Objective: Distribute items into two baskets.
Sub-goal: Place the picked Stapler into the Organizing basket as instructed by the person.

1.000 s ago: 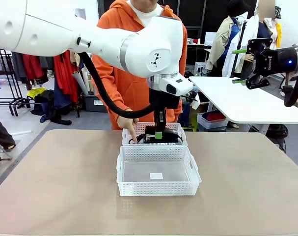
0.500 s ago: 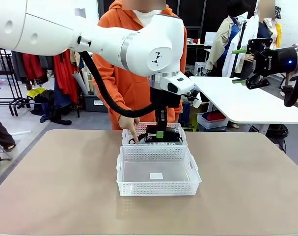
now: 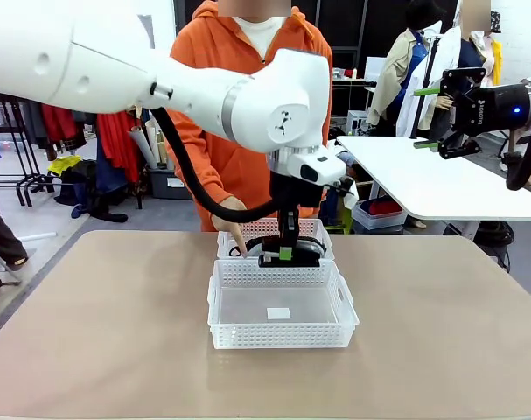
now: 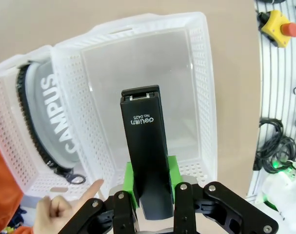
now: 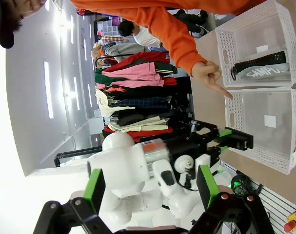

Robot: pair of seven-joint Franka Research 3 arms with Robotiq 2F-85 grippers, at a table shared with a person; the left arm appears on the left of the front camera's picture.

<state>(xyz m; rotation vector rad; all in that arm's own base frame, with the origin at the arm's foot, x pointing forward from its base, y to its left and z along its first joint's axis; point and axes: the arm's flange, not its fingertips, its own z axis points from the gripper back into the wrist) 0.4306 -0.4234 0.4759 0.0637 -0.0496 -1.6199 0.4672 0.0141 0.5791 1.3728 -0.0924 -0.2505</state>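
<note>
We note the near basket (image 3: pixel 282 317) mid-bench, our left tool (image 3: pixel 285 253) clamping the black stapler (image 4: pixel 147 146) above the two baskets' shared rims, the CAMPUS pouch (image 4: pixel 52 124) in the far basket (image 3: pixel 233 241), a person's hand (image 3: pixel 231 219) beside it, and our right tool (image 3: pixel 426 116), jaws wide, raised off the bench's right edge.

the stapler (image 4: pixel 145 146) carries white print, "deli" with "no.0425" beside it; the grey pouch (image 4: pixel 55 126) reads "campus" in white letters; the right arm's gripper body (image 3: pixel 475 103) bears small white "robotiq" lettering
</note>
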